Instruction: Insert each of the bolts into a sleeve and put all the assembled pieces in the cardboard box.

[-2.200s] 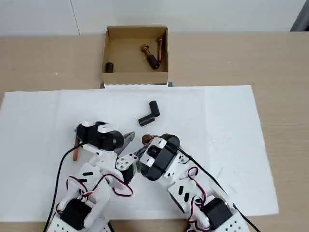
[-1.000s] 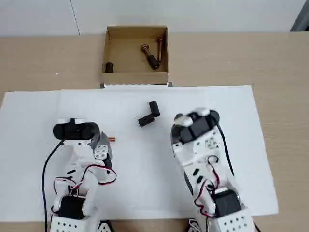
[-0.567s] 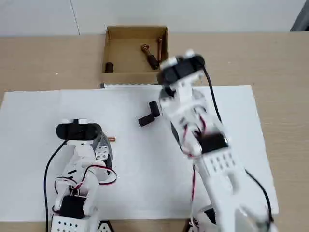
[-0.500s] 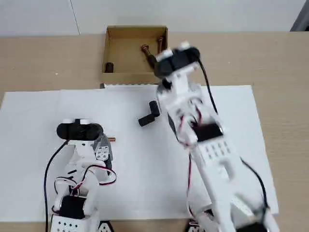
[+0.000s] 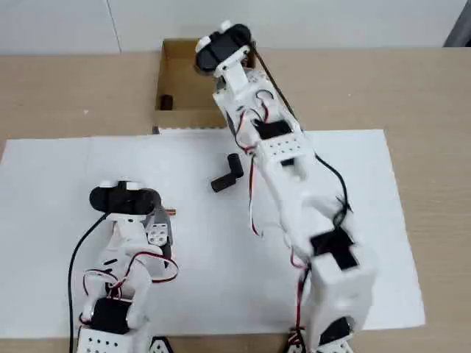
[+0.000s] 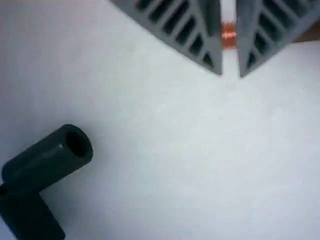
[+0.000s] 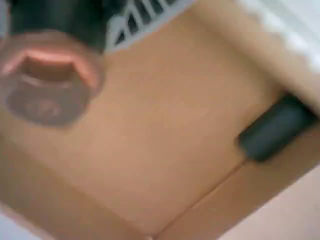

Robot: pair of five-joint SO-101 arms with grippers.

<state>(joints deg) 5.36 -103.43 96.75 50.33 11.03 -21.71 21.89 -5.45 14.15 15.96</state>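
Copper bolt (image 6: 228, 36); matte black sleeve (image 6: 50, 157)

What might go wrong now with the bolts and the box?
The right arm holds an assembled piece over the cardboard box. If it is dropped, its bolt might slide out of the sleeve.
The left end effector is above a thin bolt, which could slip or tilt when pinched.
The two loose sleeves on the paper might roll away if they are nudged.
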